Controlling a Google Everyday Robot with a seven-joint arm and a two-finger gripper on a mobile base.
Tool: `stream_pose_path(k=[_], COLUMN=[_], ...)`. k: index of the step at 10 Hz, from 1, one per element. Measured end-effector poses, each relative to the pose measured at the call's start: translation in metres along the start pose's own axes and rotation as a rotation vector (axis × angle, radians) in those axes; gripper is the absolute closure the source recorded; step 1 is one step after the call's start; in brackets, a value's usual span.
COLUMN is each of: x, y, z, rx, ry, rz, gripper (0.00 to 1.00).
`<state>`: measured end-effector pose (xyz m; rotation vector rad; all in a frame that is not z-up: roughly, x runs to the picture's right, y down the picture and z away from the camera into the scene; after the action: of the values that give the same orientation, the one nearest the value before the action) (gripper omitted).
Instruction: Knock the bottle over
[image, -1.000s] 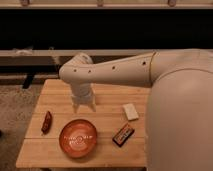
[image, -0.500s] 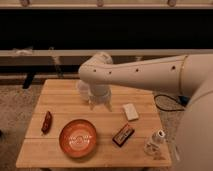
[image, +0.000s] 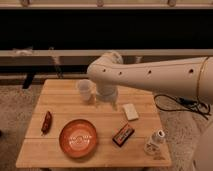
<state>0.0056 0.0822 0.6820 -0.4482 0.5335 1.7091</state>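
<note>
The bottle (image: 154, 143) stands upright on the wooden table (image: 60, 155), close to its near right corner. It is a small clear bottle of crinkled plastic, and its white cap (image: 160, 134) is at the top. Nothing touches it. The dark rectangular packet (image: 123, 134) lies flat just to the left of the bottle, turned at an angle to the table edge. Farther left, at the near side of the table, sits the round orange bowl (image: 78, 138). Beyond the packet, toward the far side, a pale flat block (image: 130, 111) lies on the wood.

The gripper (image: 106, 105) hangs over the far middle part of the table and points downward. It is well apart from the bottle, which is to its right and nearer. Its two fingers (image: 114, 103) stand apart with a gap between them, and they hold nothing. The translucent whitish cup (image: 85, 91) stands just beside the gripper on its left; I cannot tell whether they touch. The big cream-coloured arm (image: 150, 75) reaches in from the right side above the table.

A small reddish-brown object (image: 46, 122) lies near the left edge of the table. On the floor to the right of the table runs a dark cable (image: 175, 102).
</note>
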Motion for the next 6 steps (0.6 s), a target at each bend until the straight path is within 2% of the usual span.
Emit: stream_pose_path(k=[3, 6], x=[0.006, 0.025], y=[-0.005, -0.035], z=[0.025, 0.045], rx=[-0.038, -0.048], ry=[0.027, 0.074], rz=[0.022, 0.11], gripper=[0.35, 0.35])
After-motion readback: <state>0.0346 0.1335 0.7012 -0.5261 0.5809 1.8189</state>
